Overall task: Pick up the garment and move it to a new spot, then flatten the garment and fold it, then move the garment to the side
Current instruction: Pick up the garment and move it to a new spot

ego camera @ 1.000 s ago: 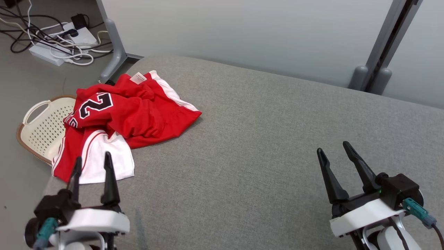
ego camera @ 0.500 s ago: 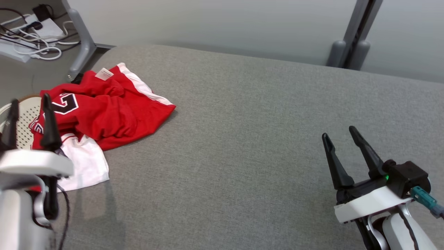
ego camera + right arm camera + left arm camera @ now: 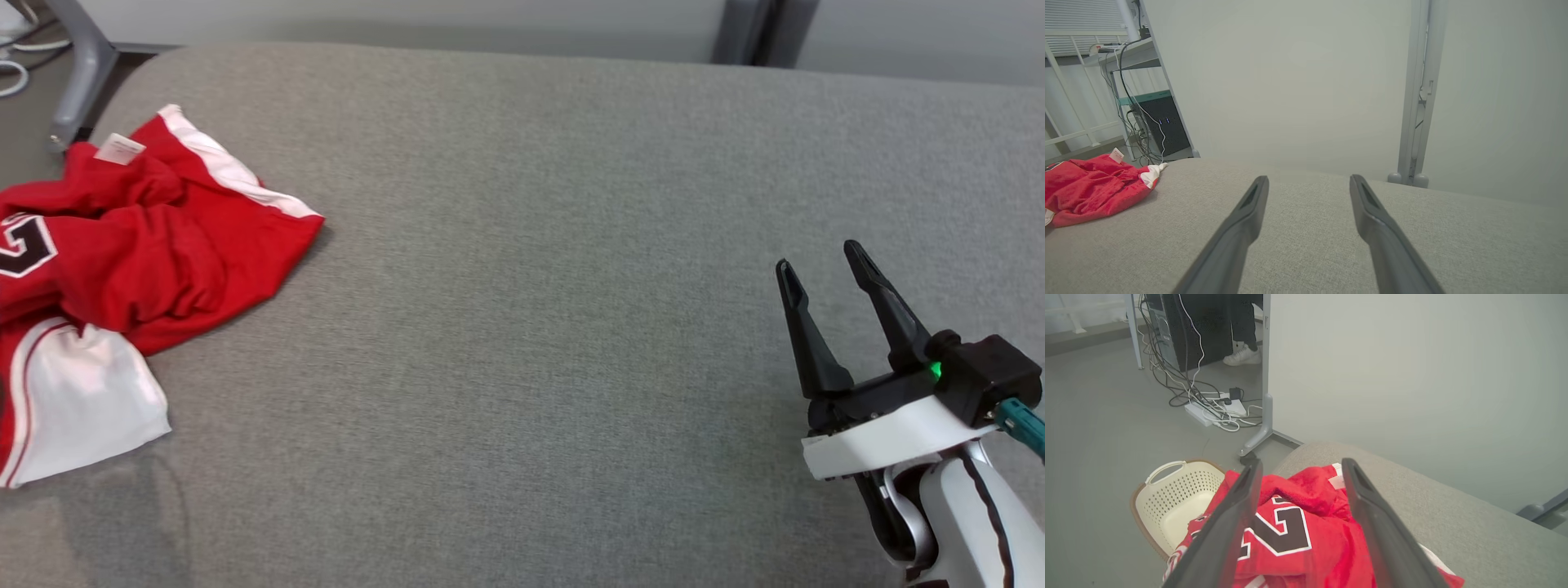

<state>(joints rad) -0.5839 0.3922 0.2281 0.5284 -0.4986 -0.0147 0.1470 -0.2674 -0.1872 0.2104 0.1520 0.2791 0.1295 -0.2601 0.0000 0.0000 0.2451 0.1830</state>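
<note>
Approaching the garment [image 3: 139, 245] is the step in hand, as I judge it. It lies crumpled at the left edge of the grey cushion [image 3: 531, 327], with nothing gripping it. One white panel [image 3: 82, 400] spreads toward me, and a fold appears to hang over the edge above the basket [image 3: 1167, 494] on the floor. Whether it touches the basket I cannot tell.

Left gripper [image 3: 1302, 463]: fingers spread wide and empty, poised above the heap, with the printed number [image 3: 1286, 531] framed between them in the left wrist view.
Right gripper [image 3: 819, 255]: likewise spread and empty, hovering over bare cushion, well apart from the garment.

Procedure I would follow:
1. Lower the left gripper onto a raised ridge of cloth near the number, not a flat patch — a ridge gives both fingers something to bite.
2. Close fully before lifting; thin jersey cloth will likely slip from a shallow pinch.
3. Lift until the hanging part clears the cushion edge and the basket rim.
4. Carry it to the open middle of the cushion, within reach of the right gripper for flattening.

Risk: the layers are bunched, so catching only one may drag the rest.
</note>
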